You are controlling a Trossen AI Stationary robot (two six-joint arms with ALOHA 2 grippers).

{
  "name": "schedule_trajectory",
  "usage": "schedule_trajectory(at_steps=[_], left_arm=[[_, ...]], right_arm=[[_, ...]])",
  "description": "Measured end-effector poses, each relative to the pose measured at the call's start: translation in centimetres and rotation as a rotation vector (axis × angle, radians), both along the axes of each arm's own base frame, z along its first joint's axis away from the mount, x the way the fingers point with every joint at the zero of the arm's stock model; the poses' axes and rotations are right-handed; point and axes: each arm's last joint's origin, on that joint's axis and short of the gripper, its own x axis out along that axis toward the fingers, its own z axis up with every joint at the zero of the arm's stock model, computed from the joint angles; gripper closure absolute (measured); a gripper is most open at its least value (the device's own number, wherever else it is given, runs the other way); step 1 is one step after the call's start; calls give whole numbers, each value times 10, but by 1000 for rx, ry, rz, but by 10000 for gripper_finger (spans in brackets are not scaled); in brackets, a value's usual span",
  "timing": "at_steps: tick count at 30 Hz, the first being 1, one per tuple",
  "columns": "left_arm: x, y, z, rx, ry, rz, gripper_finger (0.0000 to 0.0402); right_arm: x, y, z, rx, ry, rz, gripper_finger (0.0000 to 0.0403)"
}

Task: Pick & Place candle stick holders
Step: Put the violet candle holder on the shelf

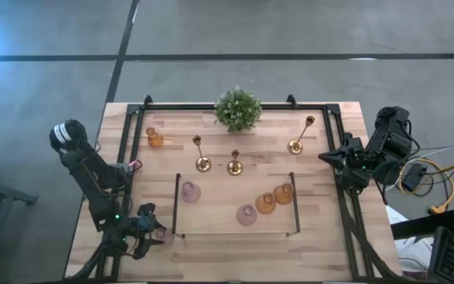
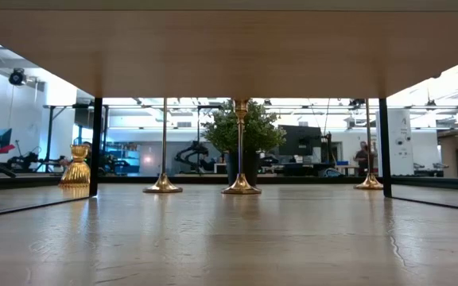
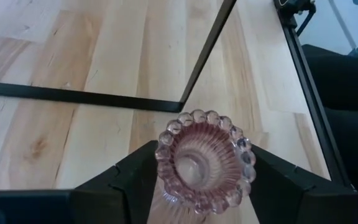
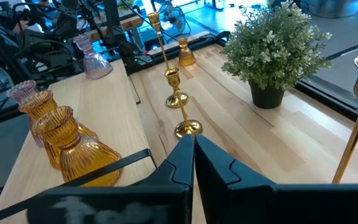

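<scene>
A pink glass cup [image 3: 204, 163] stands upright on its base at the table's near left [image 1: 162, 234], beside the raised shelf. My left gripper [image 3: 205, 158] has one finger on each side of it, about half open. Three gold candlesticks [image 1: 202, 163] [image 1: 235, 166] [image 1: 296, 146] stand on their round bases in the far middle. An amber cup [image 1: 155, 140] stands far left. Two pink cups [image 1: 190, 192] [image 1: 247, 214] and two amber cups [image 1: 266, 203] [image 1: 283, 193] stand on the shelf. My right gripper [image 4: 193, 146] waits shut at the right edge [image 1: 325, 156]. My left gripper's fingers [image 3: 126, 180] come slanting down from the near left and lie close along the pink cup's two opposite sides [image 3: 163, 199]. I cannot tell whether they touch the glass. The cup stands upright on the table, mouth up.
A green potted plant [image 1: 238, 109] stands at the far middle. A raised wooden shelf on black metal supports stands over the middle of the table, and its corner [image 3: 180, 106] lies just beyond the pink cup. Bare wood lies at the near edge.
</scene>
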Motion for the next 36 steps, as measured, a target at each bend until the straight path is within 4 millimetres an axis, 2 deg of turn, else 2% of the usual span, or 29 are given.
schedule_trajectory(at_steps=[8,14,18,23,30,36], left_arm=[[0,1,0,12,-5,4,268],[1,1,0,3,-1,9,268],[2,-2,10,-22,-1,1,268],[2,-5,38,-37,20,-29,268],[-2,1,96,-14,34,-78,268],[-3,5,147,-10,-80,-158,268]], right_arm=[[0,0,0,0,0,0,394],[0,0,0,0,0,0,394],[0,0,0,0,0,0,394],[0,0,0,0,0,0,394],[0,0,0,0,0,0,394],[0,0,0,0,0,0,394]])
